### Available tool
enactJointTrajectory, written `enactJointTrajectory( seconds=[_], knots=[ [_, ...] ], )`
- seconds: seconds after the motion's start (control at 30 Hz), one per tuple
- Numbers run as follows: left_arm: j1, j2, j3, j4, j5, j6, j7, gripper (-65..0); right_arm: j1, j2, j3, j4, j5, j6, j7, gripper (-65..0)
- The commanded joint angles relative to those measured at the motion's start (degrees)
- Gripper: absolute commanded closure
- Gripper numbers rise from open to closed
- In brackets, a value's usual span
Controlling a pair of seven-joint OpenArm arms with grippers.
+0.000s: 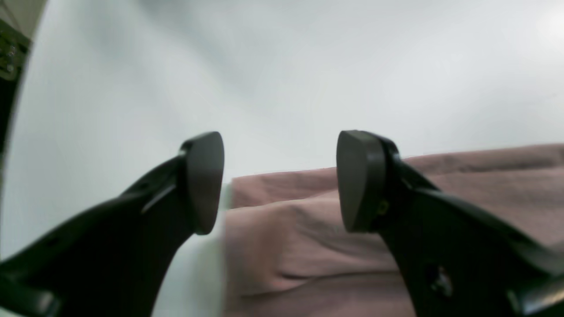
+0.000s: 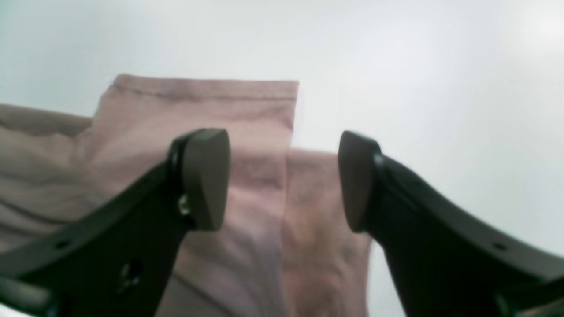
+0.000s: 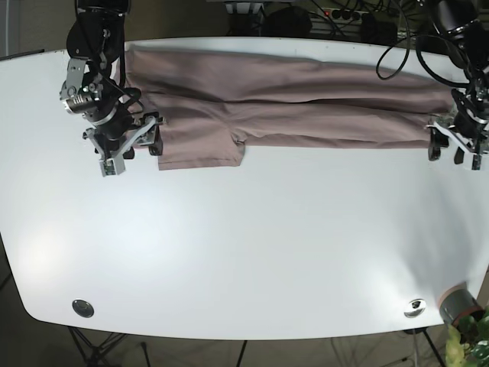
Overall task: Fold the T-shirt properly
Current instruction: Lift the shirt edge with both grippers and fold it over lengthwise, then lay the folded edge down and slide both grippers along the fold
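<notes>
The mauve T-shirt [image 3: 306, 99] lies as a long band across the far part of the white table [image 3: 244, 245], with a sleeve flap [image 3: 200, 145] sticking out toward the front at its left end. My right gripper [image 3: 131, 145] hovers at that left end. In the right wrist view it [image 2: 284, 180] is open, with the T-shirt [image 2: 255, 132] and its hemmed sleeve edge below and between the fingers. My left gripper [image 3: 457, 150] is at the band's right end. It [image 1: 282, 180] is also open, over the edge of the T-shirt [image 1: 308, 237]. Neither gripper holds cloth.
Cables [image 3: 397, 34] and dark gear run behind the table's far edge. Two round metal fittings [image 3: 82, 307] [image 3: 415, 307] sit in the near corners. A grey cylinder [image 3: 457, 304] and a plant [image 3: 477, 344] are at the near right corner.
</notes>
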Motion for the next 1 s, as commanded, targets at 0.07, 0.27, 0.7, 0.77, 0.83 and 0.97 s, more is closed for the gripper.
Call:
enactJointTrajectory(
  seconds=[0.07,0.27,0.7,0.77,0.83,0.97],
  knots=[
    [-0.5,-1.2,1.4,0.8,-1.0,0.0,-1.2,-37.8,5.5,0.5,-1.3,-6.8,0.8,0.04,1.1,-37.6],
    [0.6,-1.2,2.9,-1.3,-0.9,0.0,-1.2,-37.8,10.8,0.6,-1.8,-16.1,0.8,0.04,1.2,-37.4],
    [-0.6,-2.3,2.6,-10.9,-1.0,0.0,-1.6,-37.8,13.2,0.4,-6.0,-23.2,0.9,0.04,1.4,-37.3],
    [-0.6,-2.3,2.6,-10.9,-1.0,0.0,-1.6,-37.8,13.1,0.3,-8.1,-23.2,1.1,0.04,1.4,-37.1],
    [-0.6,-2.1,2.6,-10.9,-1.0,0.0,-1.6,-37.8,13.0,-0.1,-9.4,-23.2,1.3,0.04,1.4,-36.9],
    [-0.7,-2.0,2.8,-10.9,-1.0,0.0,-1.6,-37.8,12.4,-1.9,-9.2,-23.2,0.7,0.04,1.6,-30.3]
  ],
)
